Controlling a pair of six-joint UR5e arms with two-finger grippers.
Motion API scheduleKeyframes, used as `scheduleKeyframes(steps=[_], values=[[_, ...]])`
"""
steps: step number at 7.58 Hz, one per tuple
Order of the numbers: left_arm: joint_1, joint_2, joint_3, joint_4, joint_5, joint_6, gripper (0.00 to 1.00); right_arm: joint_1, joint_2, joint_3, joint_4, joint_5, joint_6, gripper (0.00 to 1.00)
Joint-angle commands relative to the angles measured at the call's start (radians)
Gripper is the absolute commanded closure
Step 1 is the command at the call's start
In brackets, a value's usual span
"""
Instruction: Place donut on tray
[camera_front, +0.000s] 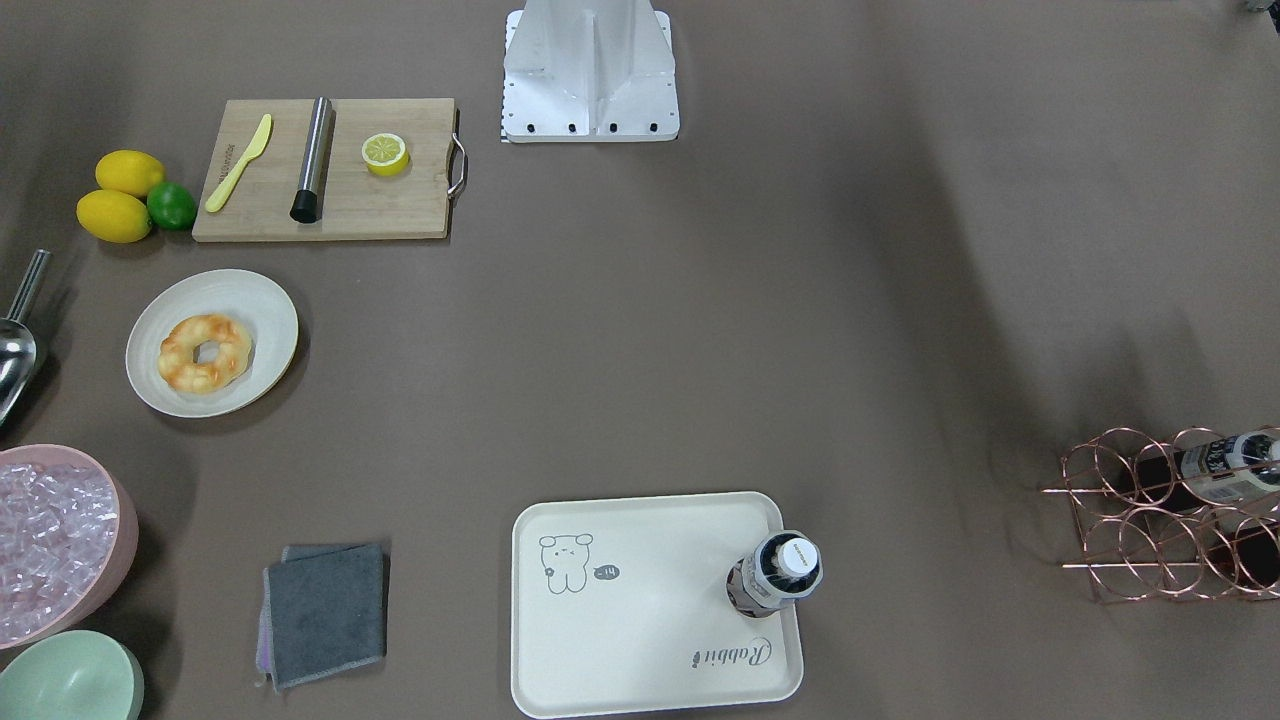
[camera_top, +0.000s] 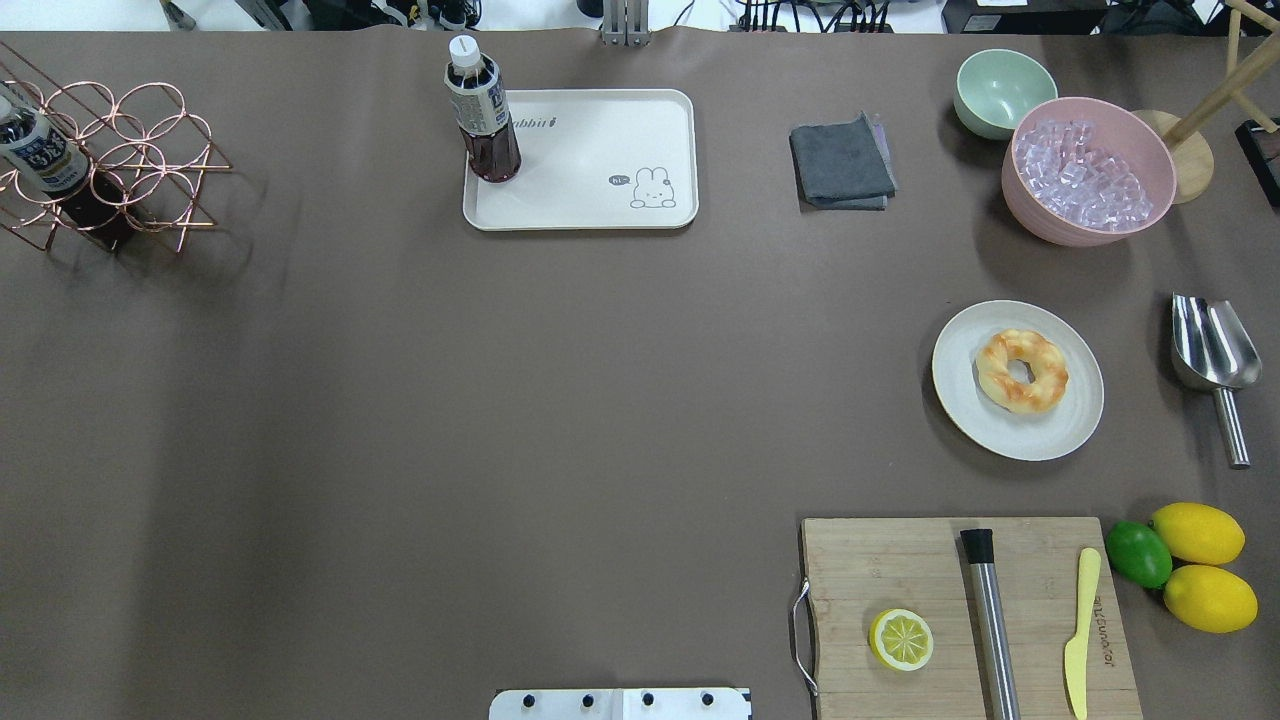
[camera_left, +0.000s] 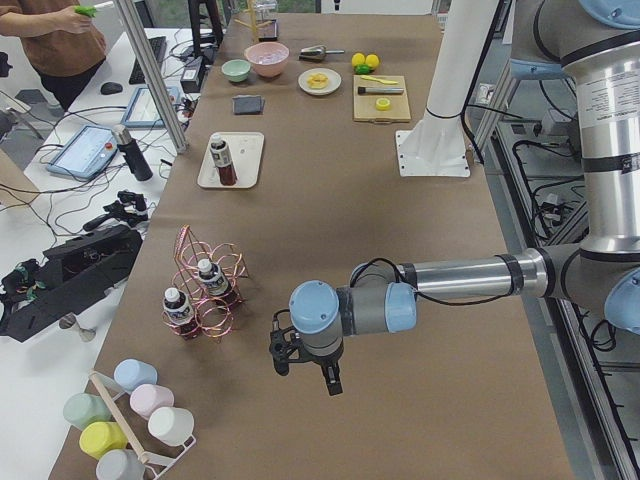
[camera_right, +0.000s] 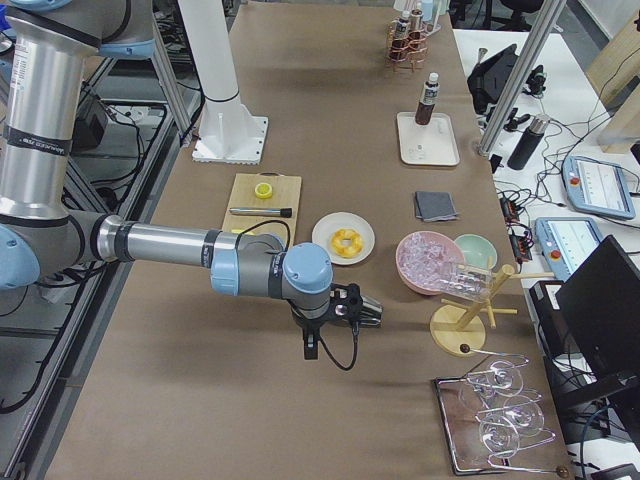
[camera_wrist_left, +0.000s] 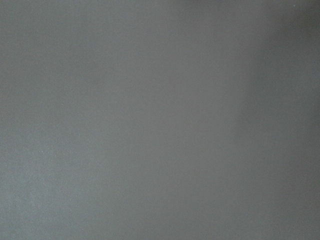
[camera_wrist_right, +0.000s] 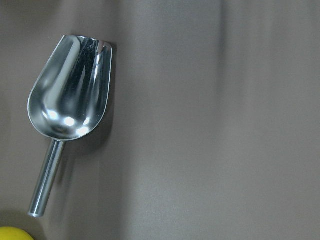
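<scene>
Donut sat on plate; looked soft, light; pinch ring side gently. Left claw, right claw: both open.

my desk is one long brown sheet, evenly lit, with soft shadows falling across it. a white bench runs along its far edge, littered with black cables, and an aluminium post rises between the two.
</scene>
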Motion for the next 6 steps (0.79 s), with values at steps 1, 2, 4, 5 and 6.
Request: scheduleKeyframes(steps=[1, 2, 4, 5, 6], values=[[-0.003, -0.001, 0.004, -0.003, -0.001, 0.003, 0.02, 0.000, -0.008, -0.008, -0.004, 0.001, 0.000, 0.00], [-0.004, 0.001, -0.002, -0.001, 0.001, 0.002, 0.02, 0.000, -0.015, -0.005, -0.003, 0.001, 0.000, 0.00], [-0.006, 0.002, -0.002, -0.001, 0.003, 0.002, 0.02, 0.000, -0.014, -0.007, -0.001, 0.002, 0.005, 0.00], [-0.006, 0.002, -0.008, -0.001, 0.003, 0.000, 0.02, 0.000, -0.014, -0.007, 0.000, 0.001, 0.004, 0.00], [-0.010, 0.016, -0.010, -0.003, 0.003, 0.000, 0.02, -0.002, -0.014, -0.008, -0.001, 0.002, 0.005, 0.00]])
